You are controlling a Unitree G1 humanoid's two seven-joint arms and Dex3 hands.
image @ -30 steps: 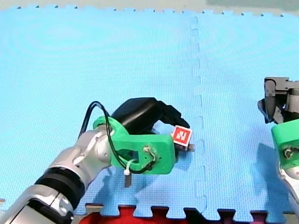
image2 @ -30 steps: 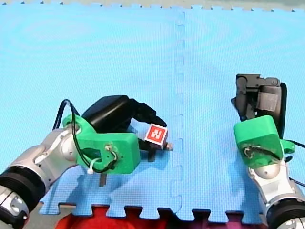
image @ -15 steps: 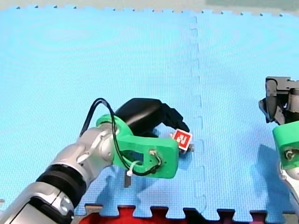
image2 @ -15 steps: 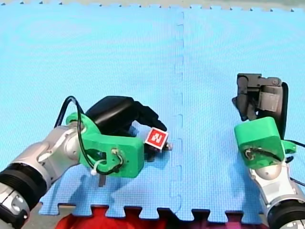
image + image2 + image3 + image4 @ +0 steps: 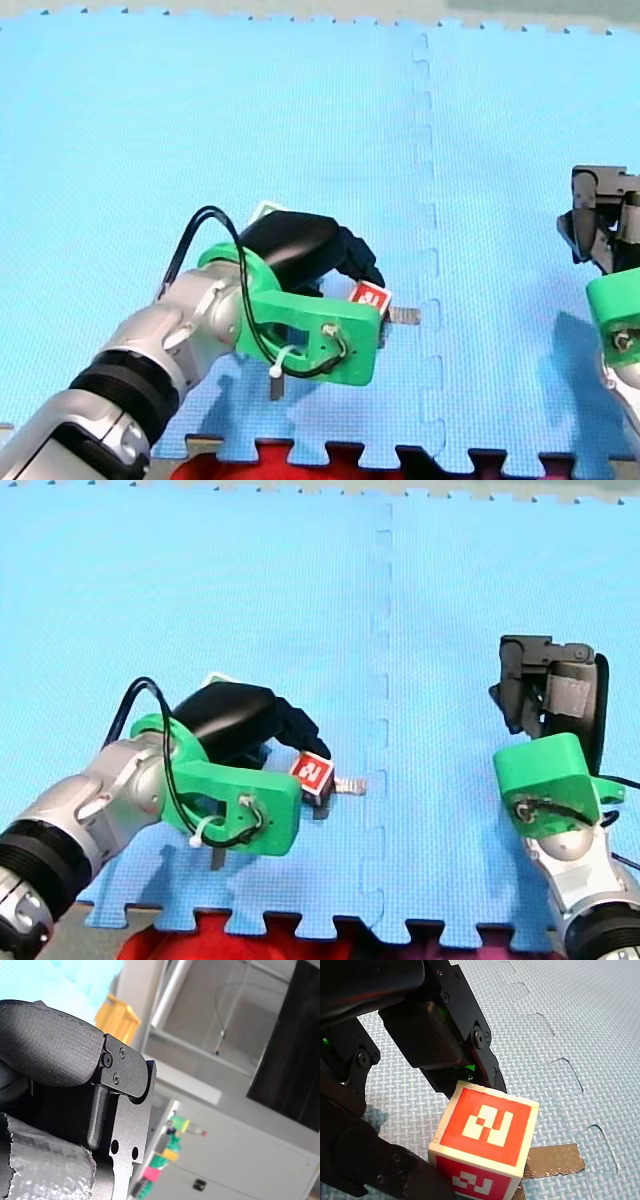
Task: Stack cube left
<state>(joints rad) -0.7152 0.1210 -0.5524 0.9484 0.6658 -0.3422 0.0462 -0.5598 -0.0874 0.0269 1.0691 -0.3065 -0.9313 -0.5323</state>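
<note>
The left hand, gripping the red cube, is blocking the mat close to its near edge, just left of the seam. A pale object (mostly hidden, unidentifiable) is peeking out at the hand's far side. A strip of silver tape is lying flat beside the cube, toward the seam. The right hand is occupying the right edge. Between the hands, and across the whole far half, the mat is lying open.
</note>
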